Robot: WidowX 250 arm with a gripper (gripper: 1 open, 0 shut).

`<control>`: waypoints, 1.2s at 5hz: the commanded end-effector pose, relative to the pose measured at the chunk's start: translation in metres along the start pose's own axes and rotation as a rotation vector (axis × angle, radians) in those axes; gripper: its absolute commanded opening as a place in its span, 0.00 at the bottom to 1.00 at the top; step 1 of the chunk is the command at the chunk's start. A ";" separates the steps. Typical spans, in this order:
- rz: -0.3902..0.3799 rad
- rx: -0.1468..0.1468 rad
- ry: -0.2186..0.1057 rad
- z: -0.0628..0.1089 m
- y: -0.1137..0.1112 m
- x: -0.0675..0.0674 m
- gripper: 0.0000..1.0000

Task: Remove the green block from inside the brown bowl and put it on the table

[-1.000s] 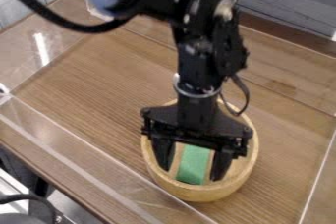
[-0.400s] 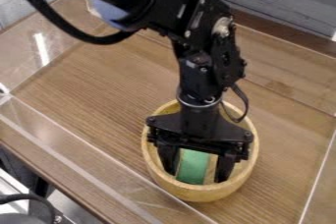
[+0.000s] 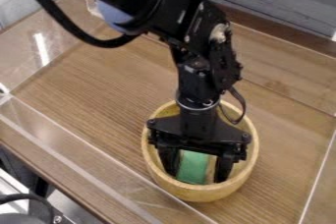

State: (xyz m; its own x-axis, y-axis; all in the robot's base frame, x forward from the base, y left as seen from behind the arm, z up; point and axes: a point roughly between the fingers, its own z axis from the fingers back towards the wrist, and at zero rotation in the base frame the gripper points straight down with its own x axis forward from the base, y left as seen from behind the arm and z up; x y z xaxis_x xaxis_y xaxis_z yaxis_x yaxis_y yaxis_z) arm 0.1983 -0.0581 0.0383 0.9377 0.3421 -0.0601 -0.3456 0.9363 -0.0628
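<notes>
One green block (image 3: 195, 164) lies in one brown bowl (image 3: 171, 182), end effector (image 3: 196, 161) spread.

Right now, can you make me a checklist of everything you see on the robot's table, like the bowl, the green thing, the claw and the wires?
Surface: the table is brown wood grain, with light glare at its far left.
Job's things: the green block lies inside the brown bowl, which sits near the front edge. The block is not yet out.
Clutter: nothing seen.
Grippers: the gripper points down into the bowl, jaws open, one finger on each side of the block. No grip yet.
Cables: a black cable loops off the arm at upper left; a thin one hangs by the wrist.
Surroundings: clear acrylic walls edge the table; the blue piece at upper left is part of the arm.
</notes>
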 end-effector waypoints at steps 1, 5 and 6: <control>0.011 -0.018 -0.021 0.002 -0.001 0.007 1.00; 0.011 -0.010 0.010 0.001 0.000 0.004 0.00; 0.009 -0.004 0.026 0.005 0.001 0.002 0.00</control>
State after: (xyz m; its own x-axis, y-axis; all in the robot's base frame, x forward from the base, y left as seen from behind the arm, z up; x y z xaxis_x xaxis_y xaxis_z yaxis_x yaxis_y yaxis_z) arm 0.1902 -0.0554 0.0329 0.9316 0.3402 -0.1280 -0.3473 0.9370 -0.0372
